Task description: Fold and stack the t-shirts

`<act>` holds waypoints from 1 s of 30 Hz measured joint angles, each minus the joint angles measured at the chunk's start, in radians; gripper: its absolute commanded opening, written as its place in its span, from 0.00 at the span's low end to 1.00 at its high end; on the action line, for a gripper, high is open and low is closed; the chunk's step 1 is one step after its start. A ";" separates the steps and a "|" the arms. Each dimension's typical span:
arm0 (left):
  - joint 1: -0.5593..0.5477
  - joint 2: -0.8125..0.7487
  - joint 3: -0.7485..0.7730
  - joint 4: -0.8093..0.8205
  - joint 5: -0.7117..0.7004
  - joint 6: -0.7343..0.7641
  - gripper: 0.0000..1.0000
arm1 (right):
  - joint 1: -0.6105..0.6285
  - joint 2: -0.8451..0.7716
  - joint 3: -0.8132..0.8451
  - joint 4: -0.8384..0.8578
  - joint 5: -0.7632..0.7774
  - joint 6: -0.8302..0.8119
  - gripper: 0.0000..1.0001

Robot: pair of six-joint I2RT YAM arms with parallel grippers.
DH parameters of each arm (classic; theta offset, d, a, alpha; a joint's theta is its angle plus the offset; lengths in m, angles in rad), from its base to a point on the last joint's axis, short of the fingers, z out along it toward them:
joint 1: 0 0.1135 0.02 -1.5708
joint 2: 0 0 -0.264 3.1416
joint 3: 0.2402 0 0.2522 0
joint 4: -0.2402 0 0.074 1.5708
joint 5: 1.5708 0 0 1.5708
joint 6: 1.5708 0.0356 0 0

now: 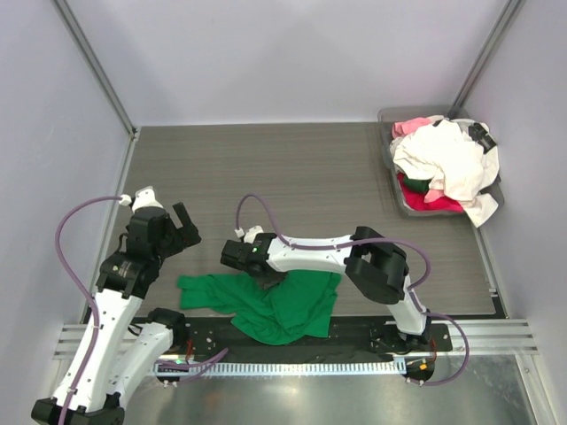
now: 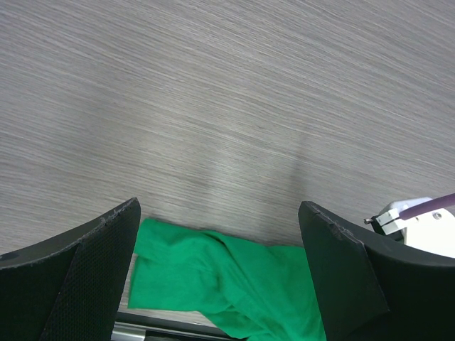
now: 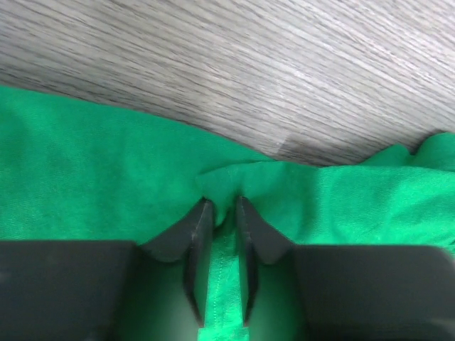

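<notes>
**Near edge.** The green shirt [image 1: 275, 305] lies crumpled at the near edge of the tabletop [image 1: 292, 177], between the two arm bases, with one part trailing to the left. Your right claw [image 3: 220, 206] sits low on the shirt, its fingers drawn to a narrow gap with a raised ridge of green cloth pinched between them.

**Middle.** Your left claw [image 2: 219, 209] hangs above bare tabletop, fingers spread wide and holding nothing. The shirt's left corner shows just below it.

**Far right.** A clear bin [image 1: 387, 155] holds the waiting heap: a white shirt [image 1: 447, 159] on top, a pink shirt [image 1: 409, 127] behind and a red shirt [image 1: 416, 190] beneath.

**Step in hand, as judged.** You are taking hold of the green shirt to spread it flat before folding. The next move calls for a second grip with the left claw on the trailing corner, then an even pull apart. One pinch alone may only drag the cloth into a bunch.
</notes>
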 measured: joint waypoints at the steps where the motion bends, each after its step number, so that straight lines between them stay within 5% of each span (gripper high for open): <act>1: 0.000 0.000 0.000 0.000 0.000 0.000 0.93 | 0.001 0.000 0.000 -0.003 0.005 0.000 0.17; 7: 0.000 0.000 0.000 -0.001 0.000 0.000 0.93 | 0.002 0.000 0.010 -0.032 0.033 -0.001 0.02; 16: 0.000 0.000 0.000 -0.005 -0.010 -0.002 0.93 | -0.064 -0.117 0.111 -0.175 0.114 -0.034 0.01; 24: 0.000 0.003 0.000 -0.010 -0.026 -0.008 0.93 | -0.386 -0.389 0.265 -0.251 0.163 -0.132 0.01; 30: 0.000 0.018 0.000 -0.016 -0.026 -0.030 0.86 | -0.623 -0.567 0.206 -0.283 0.245 -0.171 0.01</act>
